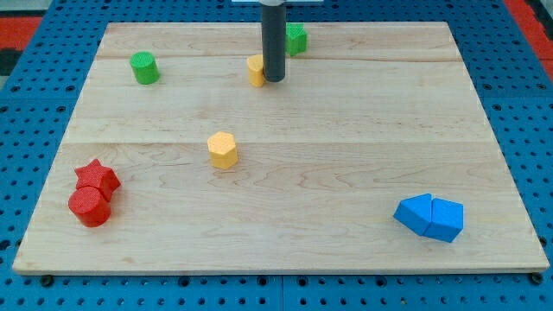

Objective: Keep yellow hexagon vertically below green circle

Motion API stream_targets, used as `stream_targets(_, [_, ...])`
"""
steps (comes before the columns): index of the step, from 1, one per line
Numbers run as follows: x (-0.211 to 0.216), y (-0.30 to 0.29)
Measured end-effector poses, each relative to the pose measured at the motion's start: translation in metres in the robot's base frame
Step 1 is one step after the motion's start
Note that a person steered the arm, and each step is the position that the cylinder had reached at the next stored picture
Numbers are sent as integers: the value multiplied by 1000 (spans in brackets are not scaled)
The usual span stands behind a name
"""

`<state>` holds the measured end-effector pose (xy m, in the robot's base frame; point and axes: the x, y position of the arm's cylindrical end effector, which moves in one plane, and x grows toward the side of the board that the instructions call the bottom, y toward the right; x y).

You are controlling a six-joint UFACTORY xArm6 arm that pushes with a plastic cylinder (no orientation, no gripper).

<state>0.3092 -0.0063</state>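
Observation:
The yellow hexagon point(223, 149) sits left of the board's middle. The green circle point(144, 67) stands at the upper left, above the hexagon and to its left. My tip point(274, 79) is at the top centre, touching the right side of a second yellow block point(256, 69), whose shape is partly hidden by the rod. The tip is well above and right of the yellow hexagon and far right of the green circle.
A green block point(296, 39) sits just up and right of the rod. A red star point(97, 177) and red circle point(90, 207) touch at the lower left. Two blue blocks point(429, 216) sit together at the lower right. The wooden board point(346, 173) lies on a blue pegboard.

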Motion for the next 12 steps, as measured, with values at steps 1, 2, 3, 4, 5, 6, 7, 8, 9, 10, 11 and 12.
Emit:
stream_targets(1, [-4,-37])
stream_targets(2, [-9,-81])
stream_targets(3, [-26,-83])
stream_targets(4, [4,-74])
stream_targets(5, [19,-116])
stream_targets(6, [-7,-159])
stream_targets(7, [-9,-110])
stream_targets(8, [-15,-63])
stream_targets(9, [17,-61])
stream_targets(10, [76,-20])
stream_targets(11, [140,-16])
stream_targets(12, [183,-48])
